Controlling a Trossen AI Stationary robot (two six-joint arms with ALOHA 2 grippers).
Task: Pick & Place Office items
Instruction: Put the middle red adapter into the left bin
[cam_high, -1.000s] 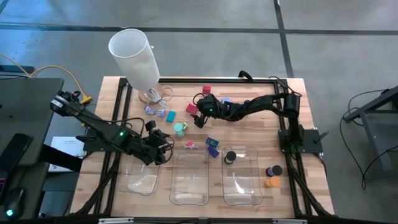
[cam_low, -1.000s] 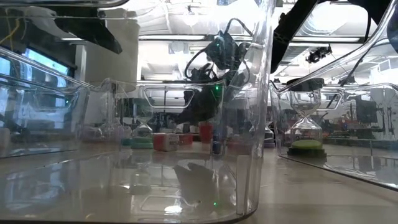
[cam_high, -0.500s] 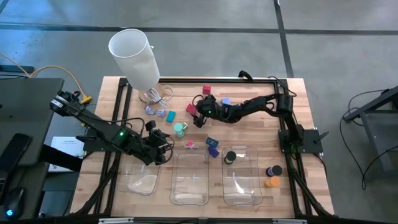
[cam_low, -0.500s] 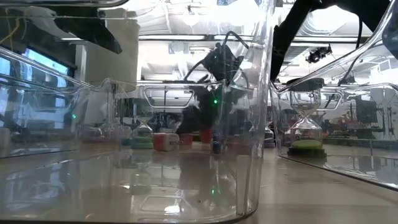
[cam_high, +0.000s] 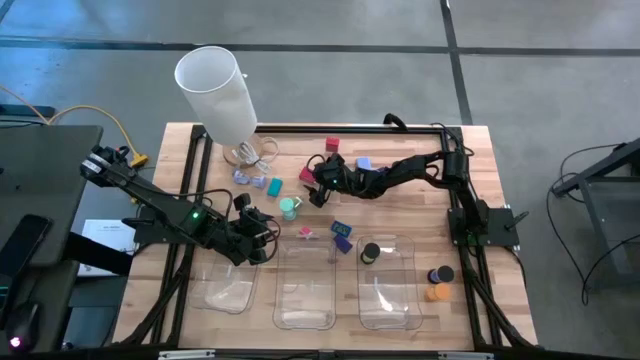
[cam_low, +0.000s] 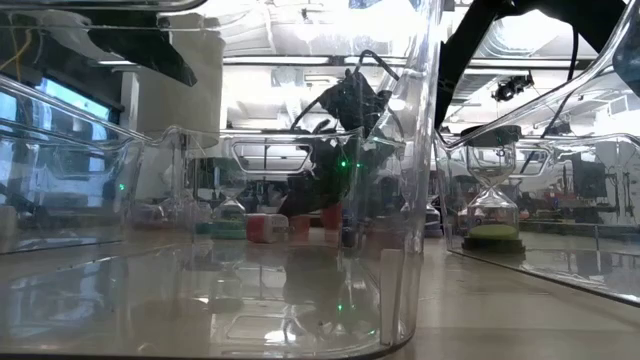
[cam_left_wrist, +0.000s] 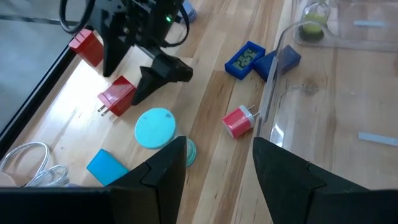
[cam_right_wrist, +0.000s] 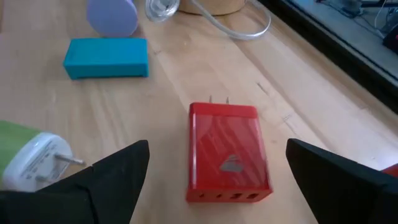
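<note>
My right gripper (cam_high: 316, 187) hangs open low over a red charger (cam_right_wrist: 229, 152), which lies flat on the wood between its wide-apart fingers (cam_right_wrist: 115, 174). The same charger (cam_high: 308, 175) shows near the table's middle. Around it lie a teal block (cam_high: 274, 186), a teal round cap (cam_high: 289, 207), a red cube (cam_high: 332, 146), a lavender cap (cam_high: 364, 162), two blue blocks (cam_high: 342, 235) and a small pink plug (cam_left_wrist: 237, 120). My left gripper (cam_left_wrist: 217, 180) waits open and empty by the left tray, over the table's left half (cam_high: 262, 232).
Three clear trays (cam_high: 305, 285) line the front edge; the right tray (cam_high: 395, 295) holds a black cap (cam_high: 369, 252). Purple (cam_high: 436, 274) and orange (cam_high: 437, 292) caps sit at the front right. A tall white cylinder (cam_high: 215, 90) and a coiled cable (cam_high: 250, 153) stand at the back left.
My right gripper has crept a little left and lower, closing in over the red charger. The left arm has not moved.
</note>
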